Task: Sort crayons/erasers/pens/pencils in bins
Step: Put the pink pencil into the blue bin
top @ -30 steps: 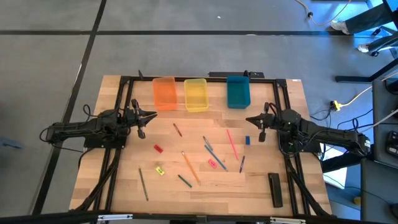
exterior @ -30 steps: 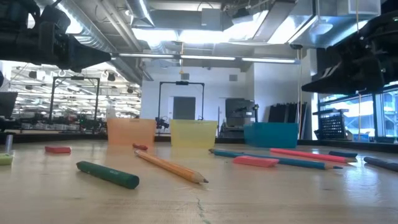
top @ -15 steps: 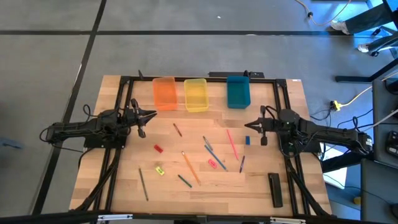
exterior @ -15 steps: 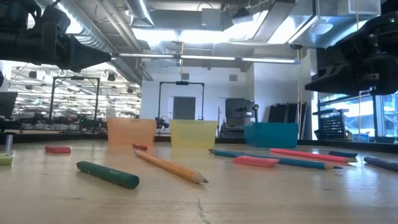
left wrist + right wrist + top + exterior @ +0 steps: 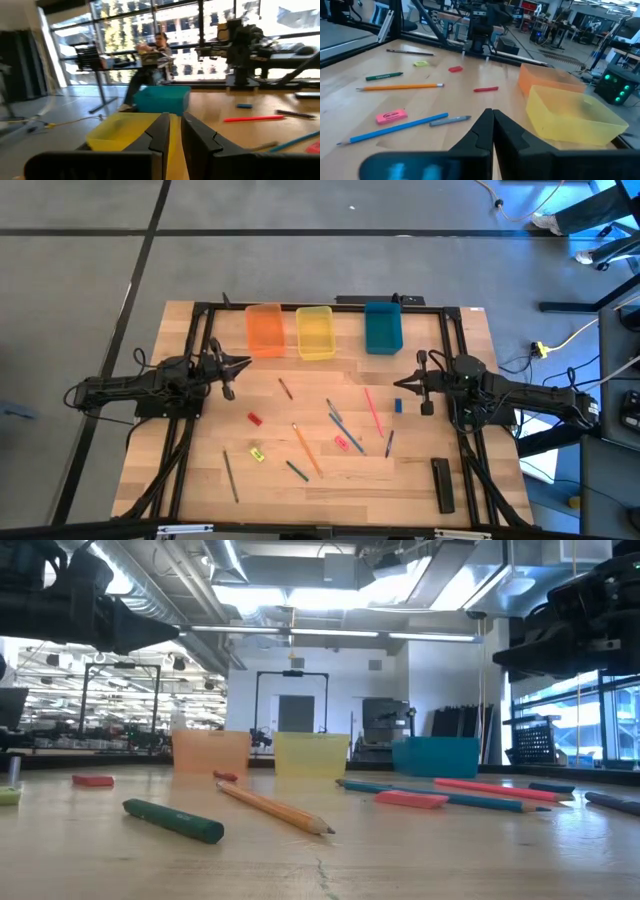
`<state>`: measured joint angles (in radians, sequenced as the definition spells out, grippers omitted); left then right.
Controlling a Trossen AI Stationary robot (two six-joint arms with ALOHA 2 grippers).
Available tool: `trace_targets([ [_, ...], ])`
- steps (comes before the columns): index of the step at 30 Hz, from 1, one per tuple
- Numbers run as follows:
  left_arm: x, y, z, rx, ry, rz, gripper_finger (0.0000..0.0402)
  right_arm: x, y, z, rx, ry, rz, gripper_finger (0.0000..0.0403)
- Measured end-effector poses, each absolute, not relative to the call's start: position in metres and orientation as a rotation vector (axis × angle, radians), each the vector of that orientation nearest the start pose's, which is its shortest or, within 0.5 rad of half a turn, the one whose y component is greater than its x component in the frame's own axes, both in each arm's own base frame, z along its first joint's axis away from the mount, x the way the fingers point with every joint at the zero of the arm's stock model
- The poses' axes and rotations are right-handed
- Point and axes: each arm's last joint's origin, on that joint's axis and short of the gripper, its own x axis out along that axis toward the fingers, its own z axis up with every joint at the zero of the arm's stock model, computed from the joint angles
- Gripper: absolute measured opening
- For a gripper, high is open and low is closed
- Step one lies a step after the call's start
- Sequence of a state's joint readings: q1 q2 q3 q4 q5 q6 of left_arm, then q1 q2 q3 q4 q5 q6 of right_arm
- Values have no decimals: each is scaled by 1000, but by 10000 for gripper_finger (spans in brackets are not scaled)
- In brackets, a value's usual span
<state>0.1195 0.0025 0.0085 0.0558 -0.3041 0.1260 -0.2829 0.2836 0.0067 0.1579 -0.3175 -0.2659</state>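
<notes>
The right gripper point(image 5: 402, 384), fingers pressed together and empty, has edged nearer toward the blue eraser point(image 5: 398, 405), so sorting has yet to begin

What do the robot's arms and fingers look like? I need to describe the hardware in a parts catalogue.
Both arms are dark, nearly black, jointed and slim, with dark cables trailing back along them. The left gripper and the right gripper each end in two tapering, pointed black fingers. No coloured markings show on either.
</notes>
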Motion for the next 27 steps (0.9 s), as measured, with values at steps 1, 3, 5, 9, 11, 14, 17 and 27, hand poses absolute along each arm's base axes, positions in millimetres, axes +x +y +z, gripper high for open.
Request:
trace_targets([
  [1,94,21,172,136,-31,452,41,111,-23,157,-234,103,49,12],
  [3,93,22,172,153,-27,503,41,111,-23,159,-240,87,47,12],
  [5,93,23,172,152,-27,533,41,112,-23,161,-246,70,45,12],
  [9,93,23,172,153,-26,533,41,112,-23,161,-249,61,52,12],
  [11,93,23,172,153,-27,533,41,112,-23,161,-249,61,53,12],
  [14,93,23,172,153,-27,532,41,112,-23,161,-249,61,54,12],
  [17,93,23,172,153,-26,532,41,112,-22,162,-249,57,72,12],
  [27,93,23,172,153,-26,530,41,112,-21,163,-272,35,118,12],
])
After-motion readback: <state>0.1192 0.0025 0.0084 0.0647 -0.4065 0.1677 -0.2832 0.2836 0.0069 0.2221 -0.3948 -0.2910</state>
